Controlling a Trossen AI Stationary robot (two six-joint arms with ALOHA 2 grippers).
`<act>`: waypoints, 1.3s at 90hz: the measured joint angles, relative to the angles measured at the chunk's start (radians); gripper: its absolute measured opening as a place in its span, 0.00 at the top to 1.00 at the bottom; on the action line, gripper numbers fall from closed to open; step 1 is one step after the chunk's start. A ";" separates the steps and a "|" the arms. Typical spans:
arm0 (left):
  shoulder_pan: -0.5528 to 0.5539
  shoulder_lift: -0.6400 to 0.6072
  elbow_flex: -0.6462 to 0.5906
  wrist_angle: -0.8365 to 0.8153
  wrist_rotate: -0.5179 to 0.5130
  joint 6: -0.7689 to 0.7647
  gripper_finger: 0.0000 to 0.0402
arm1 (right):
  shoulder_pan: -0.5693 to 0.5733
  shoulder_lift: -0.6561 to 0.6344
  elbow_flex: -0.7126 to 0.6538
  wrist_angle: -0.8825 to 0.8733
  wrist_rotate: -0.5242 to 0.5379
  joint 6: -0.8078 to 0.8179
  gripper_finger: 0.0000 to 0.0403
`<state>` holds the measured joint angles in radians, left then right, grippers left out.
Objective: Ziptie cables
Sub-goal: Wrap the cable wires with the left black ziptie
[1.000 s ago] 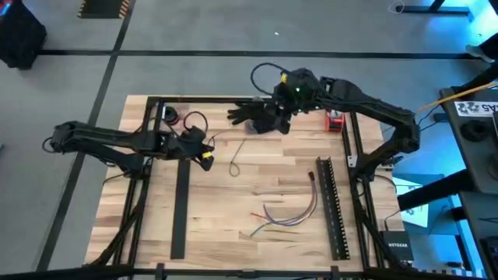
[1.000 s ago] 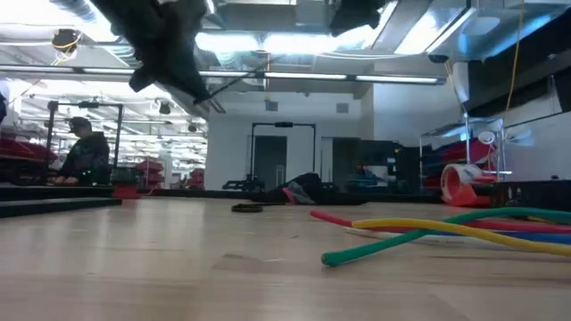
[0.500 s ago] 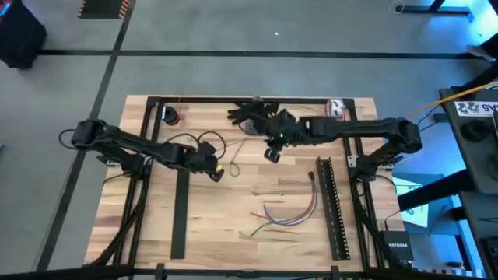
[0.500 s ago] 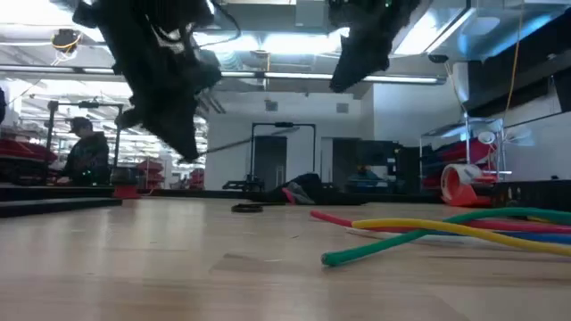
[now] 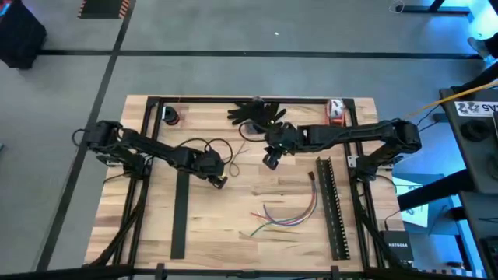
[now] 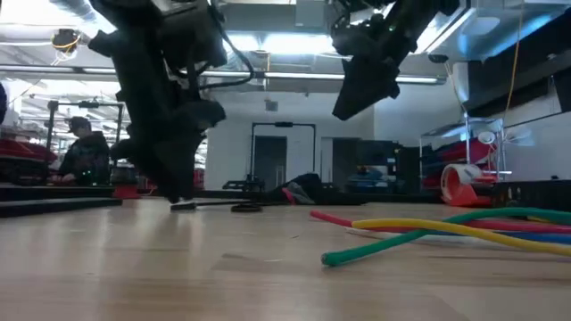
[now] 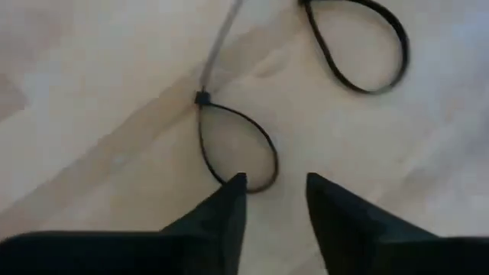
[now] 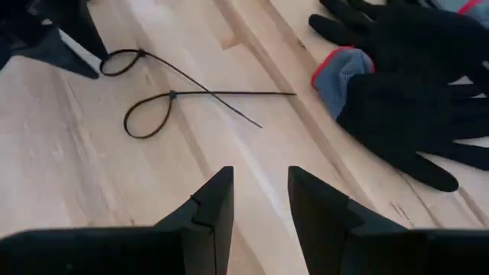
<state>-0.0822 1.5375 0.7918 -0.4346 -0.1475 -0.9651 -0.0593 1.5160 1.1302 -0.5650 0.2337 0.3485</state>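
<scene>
Your cables (image 5: pixel 286 215) lie loose and unbundled, well toward the table's near edge from the two looped zipties (image 8: pixel 164 103); nothing's tied yet. Left gripper (image 7: pixel 275 191), fingers narrowly parted and empty, sits low right at one loop (image 7: pixel 237 145). Right gripper (image 8: pixel 258 200), also parted and empty, hovers just beyond the zipties, w/ black gloves (image 8: pixel 412 84) beside them.

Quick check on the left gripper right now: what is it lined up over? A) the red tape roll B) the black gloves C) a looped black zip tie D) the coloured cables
C: in the left wrist view the left gripper, fingers open, sits at the rim of a looped black zip tie lying on the table.
</scene>
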 joint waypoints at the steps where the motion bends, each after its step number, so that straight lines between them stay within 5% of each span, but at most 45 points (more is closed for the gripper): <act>1: 0.000 -0.006 0.000 0.000 0.004 0.002 0.61 | 0.000 -0.002 0.003 -0.007 0.000 -0.009 0.71; 24: 0.011 -0.199 0.001 -0.018 -0.001 0.093 0.47 | 0.000 -0.014 0.077 -0.258 -0.005 0.072 0.71; 47: 0.031 -0.415 0.001 -0.128 -0.012 0.266 0.45 | 0.000 -0.007 0.080 -0.294 -0.015 0.179 0.71; 67: 0.009 -0.530 0.001 -0.202 -0.013 0.345 0.45 | -0.013 0.016 0.081 -0.138 -0.254 0.277 0.70; 94: -0.026 -0.554 0.001 -0.266 -0.013 0.423 0.45 | -0.013 0.107 0.082 -0.019 -0.450 0.390 0.40; 103: -0.035 -0.554 0.001 -0.268 -0.012 0.427 0.45 | 0.006 0.121 0.081 -0.145 -0.457 0.435 0.33; 117: -0.060 -0.554 0.001 -0.267 -0.016 0.420 0.45 | 0.119 0.110 0.081 -0.444 -0.322 0.512 0.32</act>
<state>-0.1420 0.9838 0.7925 -0.7017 -0.1632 -0.5449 0.0594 1.6258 1.2112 -1.0091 -0.0883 0.8601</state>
